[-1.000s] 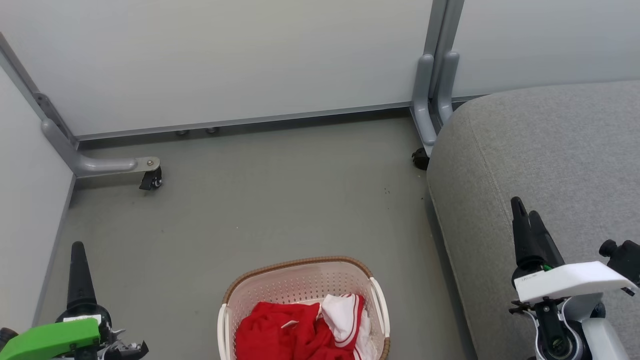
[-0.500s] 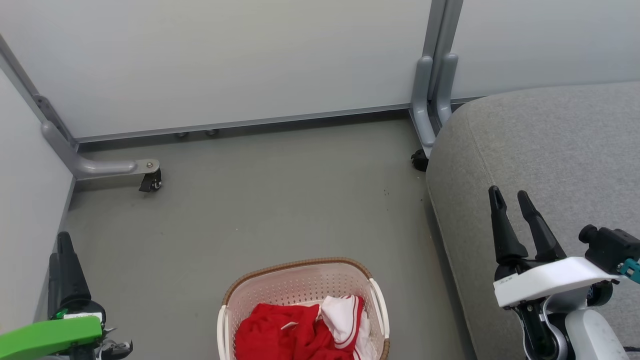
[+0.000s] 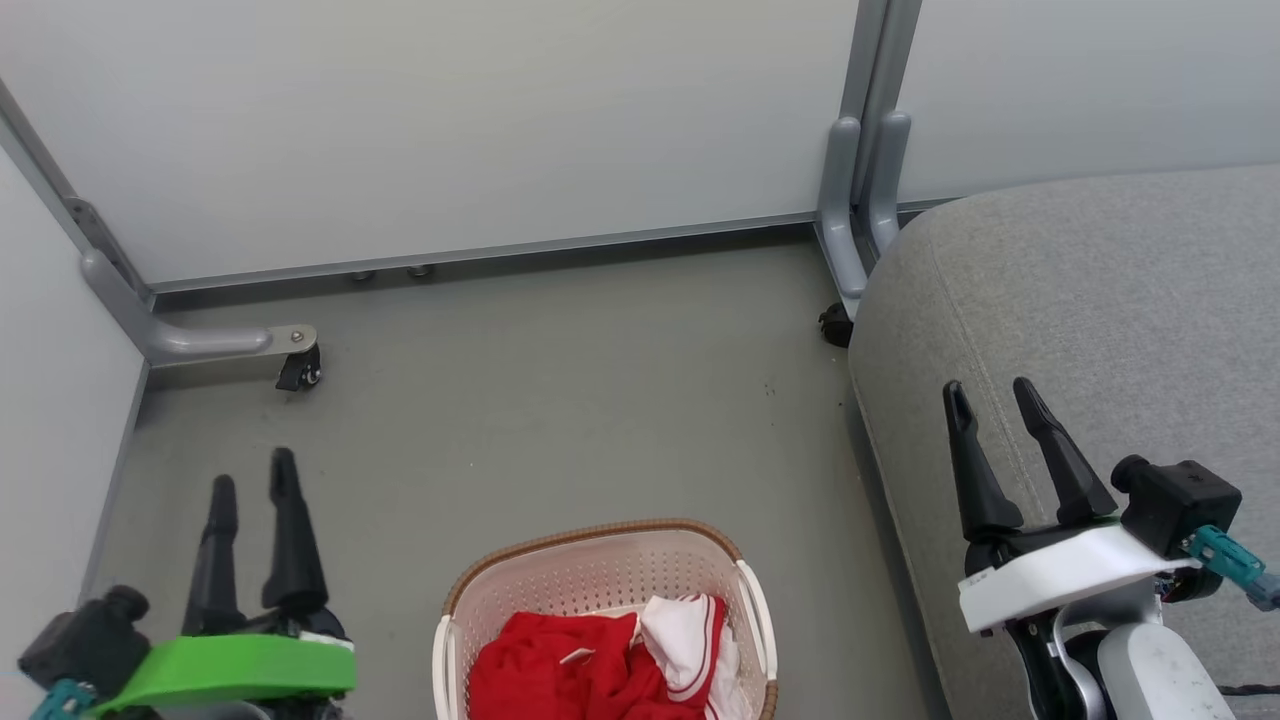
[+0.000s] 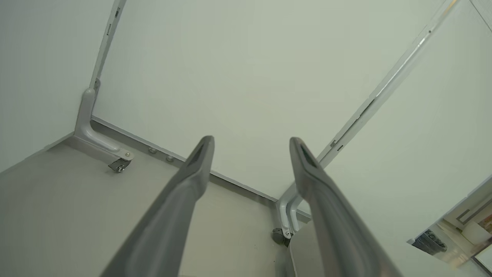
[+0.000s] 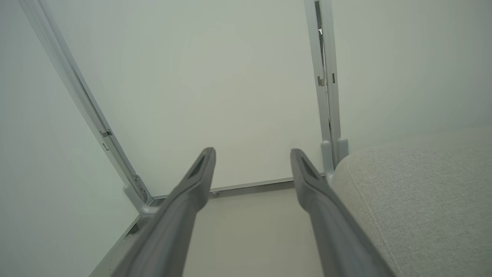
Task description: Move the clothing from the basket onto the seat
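The clothing (image 3: 590,672) lies bunched in the basket (image 3: 600,575), which stands on the floor (image 3: 560,400) near the seat (image 3: 1100,300). Left gripper (image 3: 252,472): over the floor left of the basket, fingers spread, empty. Right gripper (image 3: 990,388): over the seat's left edge, fingers spread, empty.

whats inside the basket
The basket holds the clothing: crumpled red fabric with a white, red-striped part at its right. Whatever lies beneath the pile is covered, and the basket's near end is out of frame.
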